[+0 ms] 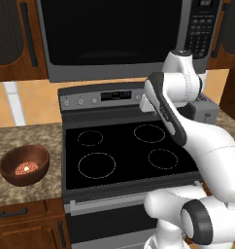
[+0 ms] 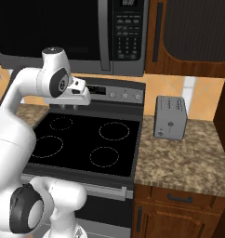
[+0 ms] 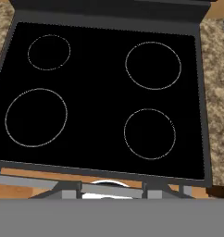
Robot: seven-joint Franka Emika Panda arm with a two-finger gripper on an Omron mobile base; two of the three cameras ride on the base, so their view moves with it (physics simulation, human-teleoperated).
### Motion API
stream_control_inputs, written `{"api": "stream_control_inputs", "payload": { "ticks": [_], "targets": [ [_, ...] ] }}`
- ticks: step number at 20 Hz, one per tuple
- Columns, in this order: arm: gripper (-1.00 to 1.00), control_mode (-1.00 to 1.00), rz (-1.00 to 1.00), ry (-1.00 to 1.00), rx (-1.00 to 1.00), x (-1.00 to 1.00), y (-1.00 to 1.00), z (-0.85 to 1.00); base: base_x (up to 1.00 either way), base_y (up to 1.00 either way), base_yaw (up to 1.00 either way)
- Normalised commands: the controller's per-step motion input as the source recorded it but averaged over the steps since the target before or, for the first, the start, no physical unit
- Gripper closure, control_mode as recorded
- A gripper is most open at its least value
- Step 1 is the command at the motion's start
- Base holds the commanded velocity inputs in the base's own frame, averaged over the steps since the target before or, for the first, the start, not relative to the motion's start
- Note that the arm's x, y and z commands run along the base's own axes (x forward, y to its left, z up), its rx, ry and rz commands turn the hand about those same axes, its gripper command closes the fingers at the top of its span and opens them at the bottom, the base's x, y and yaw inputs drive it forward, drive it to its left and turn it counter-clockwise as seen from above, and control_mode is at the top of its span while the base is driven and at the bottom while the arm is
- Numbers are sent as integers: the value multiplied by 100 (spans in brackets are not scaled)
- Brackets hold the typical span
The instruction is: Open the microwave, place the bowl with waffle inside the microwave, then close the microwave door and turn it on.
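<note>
The microwave (image 1: 124,36) hangs above the stove (image 1: 124,155), wide and dark grey. Its microwave door (image 1: 112,34) is shut: a black glass window in a grey frame, long axis running sideways. The keypad (image 2: 128,32) sits at its right, its writing too small to read. The bowl (image 1: 24,165), reddish-brown and round, rests upright on the countertop (image 1: 22,136) left of the stove, the orange-brown waffle (image 1: 26,168) inside. My gripper (image 2: 70,107) hovers over the stove's front edge; whether my jaws are apart, I cannot tell. A grey toaster (image 2: 170,118) stands right of the stove.
</note>
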Motion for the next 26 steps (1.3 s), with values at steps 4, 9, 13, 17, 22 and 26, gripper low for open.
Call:
{"api": "stream_control_inputs", "payload": {
  "ticks": [4,9,13,17,22,26],
  "targets": [
    [-100,-100,0,-4,5,-26,-7,2,0,0,0],
    [-100,-100,0,-5,7,-41,-4,44,0,0,0],
    [-100,-100,0,-11,-1,-31,-12,49,0,0,0],
    [-100,-100,0,-13,-11,-22,-10,44,0,0,0],
    [-100,-100,0,-19,-21,-4,-12,33,0,0,0],
    [-100,-100,0,-17,-11,0,-32,34,0,0,0]
  ]
}}
